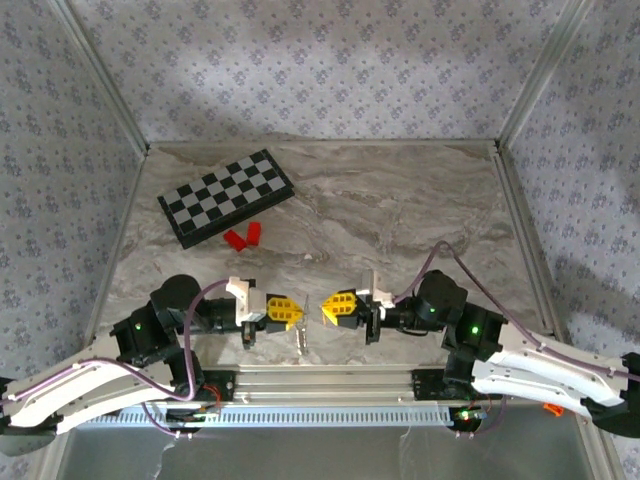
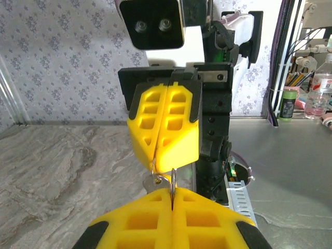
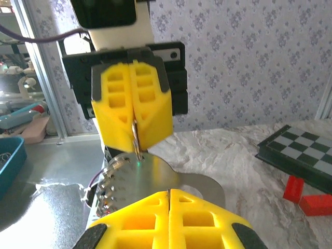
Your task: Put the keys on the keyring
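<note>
My two grippers point at each other, a small gap between their tips, above the near middle of the table: left gripper [image 1: 297, 311] and right gripper [image 1: 326, 308], both shut. In the left wrist view, a thin metal keyring [image 2: 173, 181] stands edge-on in the seam of my left gripper [image 2: 172, 194]. A finer loop of it rises into the seam of the right gripper [image 2: 163, 166] and passes through the hole of a silver key [image 2: 151, 185]. In the right wrist view, the flat key [image 3: 150, 179] hangs face-on between my right gripper [image 3: 168, 193] and the left gripper [image 3: 136, 145], toothed blade to the left.
A folded chessboard [image 1: 226, 197] lies at the far left, with two red blocks [image 1: 244, 236] just in front of it. The metal rail [image 1: 320, 385] of the arm mounts runs along the near edge. A blue bin [image 3: 8, 155] sits off the table's side.
</note>
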